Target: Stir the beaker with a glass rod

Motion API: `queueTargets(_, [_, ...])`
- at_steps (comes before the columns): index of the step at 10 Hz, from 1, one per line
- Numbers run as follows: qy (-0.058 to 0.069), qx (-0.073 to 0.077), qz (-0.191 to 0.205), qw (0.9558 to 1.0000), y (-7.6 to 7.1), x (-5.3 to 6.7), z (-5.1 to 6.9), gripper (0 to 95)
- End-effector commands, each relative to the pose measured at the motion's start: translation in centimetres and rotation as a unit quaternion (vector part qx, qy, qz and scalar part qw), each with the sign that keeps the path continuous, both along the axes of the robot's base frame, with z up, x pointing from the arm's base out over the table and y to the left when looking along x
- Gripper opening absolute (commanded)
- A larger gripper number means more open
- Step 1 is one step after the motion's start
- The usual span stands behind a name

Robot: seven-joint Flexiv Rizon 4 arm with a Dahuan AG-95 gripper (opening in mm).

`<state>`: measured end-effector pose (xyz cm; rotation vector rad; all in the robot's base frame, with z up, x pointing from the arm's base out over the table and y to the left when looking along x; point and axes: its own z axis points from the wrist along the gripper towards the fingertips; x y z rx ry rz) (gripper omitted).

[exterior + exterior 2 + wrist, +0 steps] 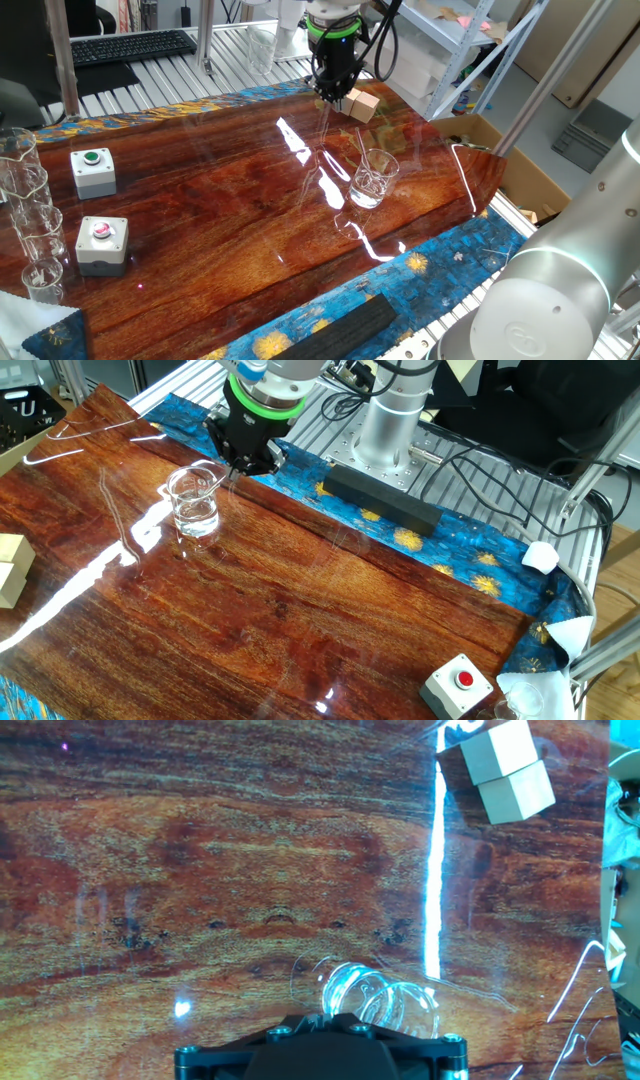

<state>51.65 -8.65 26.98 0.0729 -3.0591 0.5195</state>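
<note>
Beaker [385, 1005] base behind claw [350, 1042]

Apart from a white letter "U" on the black box at the left edge of one fixed view, no text, label, brand, number or sign can be read anywhere in these views. The beaker [373, 178] beside the gripper [333, 95] shows no legible graduation marks, and the two button boxes [93, 171] well away from it carry only a plain green and a plain red button, without lettering.

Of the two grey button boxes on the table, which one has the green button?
The button box farther from the table's near edge in one fixed view has the green button; the button box nearer that edge, beside the glassware, has a red one.
</note>
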Motion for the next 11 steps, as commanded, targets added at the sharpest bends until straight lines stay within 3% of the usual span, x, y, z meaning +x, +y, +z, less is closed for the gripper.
queueTargets(1, [-0.003, 0.001, -0.003, 1.0, -0.01, -0.03, -0.04, 0.0])
queueTargets(9, [-0.018, -0.002, -0.006, 0.9998, -0.01, -0.03, -0.04, 0.0])
queueTargets(11, [-0.011, -0.002, -0.005, 0.9999, -0.01, -0.03, -0.04, 0.0])
